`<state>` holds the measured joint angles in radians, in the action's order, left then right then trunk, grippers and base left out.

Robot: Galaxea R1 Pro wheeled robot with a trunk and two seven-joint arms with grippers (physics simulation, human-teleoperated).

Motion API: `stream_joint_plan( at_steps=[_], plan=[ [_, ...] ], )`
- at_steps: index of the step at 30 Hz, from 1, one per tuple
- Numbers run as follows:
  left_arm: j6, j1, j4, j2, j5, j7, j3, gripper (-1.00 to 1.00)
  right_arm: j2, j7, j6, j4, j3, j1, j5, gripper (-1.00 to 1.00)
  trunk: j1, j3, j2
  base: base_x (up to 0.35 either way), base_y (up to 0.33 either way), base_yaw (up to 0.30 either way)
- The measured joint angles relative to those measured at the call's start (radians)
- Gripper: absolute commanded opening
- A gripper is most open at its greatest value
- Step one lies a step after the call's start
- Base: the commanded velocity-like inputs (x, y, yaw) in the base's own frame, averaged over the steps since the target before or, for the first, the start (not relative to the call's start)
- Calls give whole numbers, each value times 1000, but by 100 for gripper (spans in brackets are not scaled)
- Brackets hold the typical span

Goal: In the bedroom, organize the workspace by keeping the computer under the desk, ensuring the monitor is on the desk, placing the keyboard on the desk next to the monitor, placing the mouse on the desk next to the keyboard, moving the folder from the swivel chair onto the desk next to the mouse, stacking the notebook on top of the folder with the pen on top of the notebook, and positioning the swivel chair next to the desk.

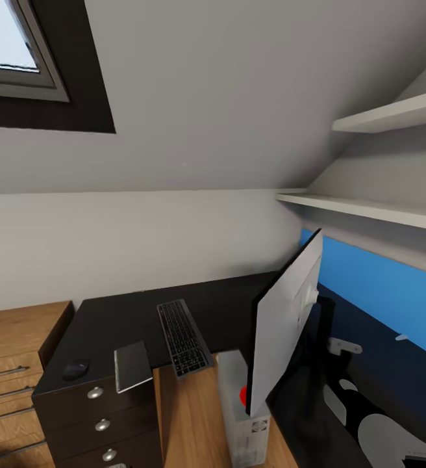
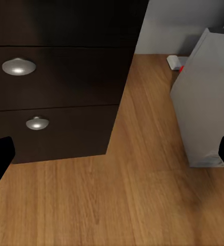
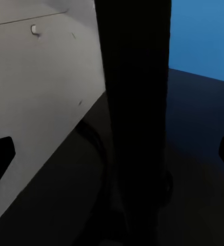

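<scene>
Head view, left to right: one low wooden chest of drawers (image 1: 18,364) at 8 o'clock, butted against the end of one long black L-shaped desk (image 1: 119,318); three round silver knobs (image 1: 95,392) stacked down the desk's black drawer front at 7 o'clock.

On the desktop, counted: one small dark rounded mouse (image 1: 75,370) near the left end; just right of it, apart, one thin dark grey rectangular notebook (image 1: 132,366), its near edge overhanging the desk front; next right, one flat black keyboard with dark keys (image 1: 184,336), lying lengthwise away from the camera, close beside the notebook, not touching.

At 5 o'clock one light grey box-shaped computer tower (image 1: 242,422) stands on the wooden floor (image 1: 187,422) in the desk's inner corner; one small red dot on its top.

Right of centre, one wide flat monitor (image 1: 284,331) tilts steeply, pale grey back facing the camera, on a black stand on the right wing of the desk; blue wall panel (image 1: 382,292) behind; two white wall shelves (image 1: 395,114) at 2 o'clock.

Left wrist view: left gripper (image 2: 112,161) with fingers spread wide, nothing between, over floor; two knobs and the tower ahead.

Right wrist view: right gripper (image 3: 112,156) fingers likewise apart, either side of the black monitor stand (image 3: 135,102), not touching it.
</scene>
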<state>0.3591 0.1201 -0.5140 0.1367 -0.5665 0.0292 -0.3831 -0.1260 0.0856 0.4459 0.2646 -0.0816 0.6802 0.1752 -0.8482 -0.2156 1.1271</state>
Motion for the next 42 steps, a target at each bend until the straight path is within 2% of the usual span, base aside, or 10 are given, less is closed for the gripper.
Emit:
stream_joint_plan(
  at_steps=[18,37,42],
  plan=[
    [0,0,0,0,1,0,-2,100,0,-1,0,0,0,0,-1,100,0,1,0,20,15,-7],
    [0,0,0,0,2,-1,-3,100,0,-3,0,0,0,0,0,100,0,15,0,0,0,-90],
    [0,0,0,0,1,-1,-2,100,0,-3,0,0,0,0,0,100,-19,0,35,0,0,-13]
  ],
)
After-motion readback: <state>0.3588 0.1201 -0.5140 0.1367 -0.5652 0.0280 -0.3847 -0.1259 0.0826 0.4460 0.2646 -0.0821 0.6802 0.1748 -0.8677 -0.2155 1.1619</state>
